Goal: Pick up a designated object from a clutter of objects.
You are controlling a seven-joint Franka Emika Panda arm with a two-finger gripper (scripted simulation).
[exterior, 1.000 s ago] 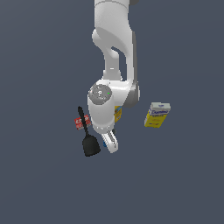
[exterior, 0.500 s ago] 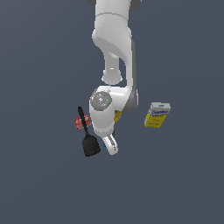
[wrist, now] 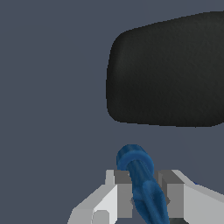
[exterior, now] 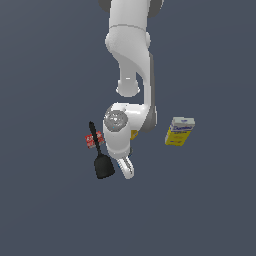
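Observation:
In the wrist view the tiny bright-blue item [wrist: 135,162], narrow with a rounded end, sits between my gripper's [wrist: 146,194] two grey pads, which press on both its sides. The black spatula's head [wrist: 170,74] lies just beyond it. In the exterior view my gripper [exterior: 126,170] points down beside the spatula [exterior: 103,162]; the blue item is mostly hidden there by the hand. The small red packet [exterior: 93,140] lies by the spatula's handle. A sliver of the yellow mustard bottle [exterior: 134,134] shows behind the wrist. The small grey can is hidden.
The yellow-and-white box [exterior: 179,131] lies apart toward the exterior view's right. The arm's white links [exterior: 131,50] rise over the middle of the scene. The surface is plain dark grey all round.
The wrist and hand have shifted slightly downward in the exterior view and the arm's upper links have moved. The spatula, packet and box have not moved.

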